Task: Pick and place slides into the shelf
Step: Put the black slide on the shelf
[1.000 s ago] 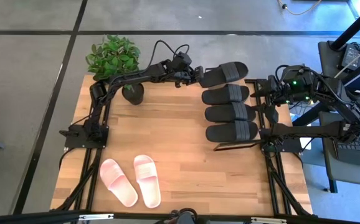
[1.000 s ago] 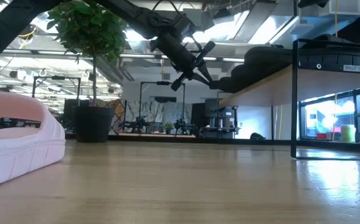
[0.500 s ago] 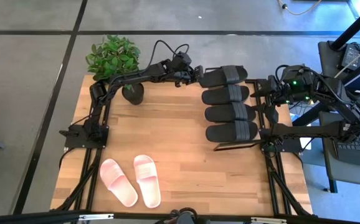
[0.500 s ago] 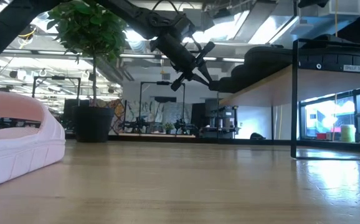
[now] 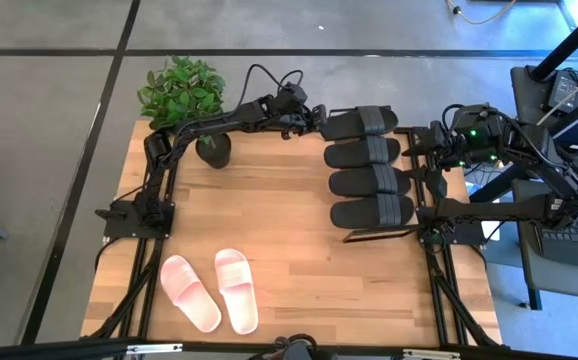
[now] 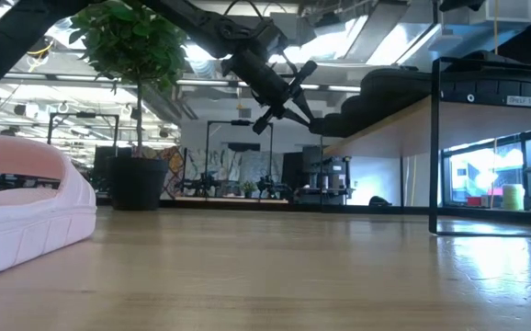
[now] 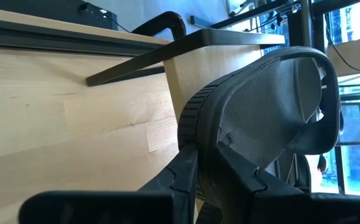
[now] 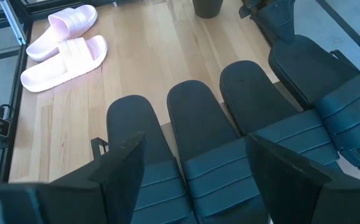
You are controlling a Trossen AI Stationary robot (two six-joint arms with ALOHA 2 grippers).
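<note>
My left gripper (image 5: 316, 122) reaches along the table's far edge and is slightly open on a black slide (image 5: 361, 121). That slide lies at the far end of the shelf (image 5: 377, 233), beside three black slides (image 5: 369, 181) that rest side by side on the shelf's wooden top. Whether the held slide rests on the board, I cannot tell. Two pink slides (image 5: 212, 291) lie sole down near the table's near edge. My right gripper (image 8: 195, 144) waits open at the right, above the shelf's black slides (image 8: 200, 134). My left gripper pinches the black slide's heel end (image 7: 195, 127) between its two fingers (image 7: 181, 174). It slants down from the table's left, along the slide's length. The slide sticks out beyond the fingers toward the right, over the shelf (image 7: 189, 71).
A potted plant (image 5: 182, 93) stands at the table's far left corner, under my left arm. Bare tabletop (image 5: 269, 210) lies between the shelf and the pink slides. The right arm's base and frame (image 5: 439, 215) stand just right of the shelf.
The held black slide has swung its free end slightly toward the near edge. It now lies closer to the neighbouring black slide and more in line with it. My left gripper has opened slightly on it.
</note>
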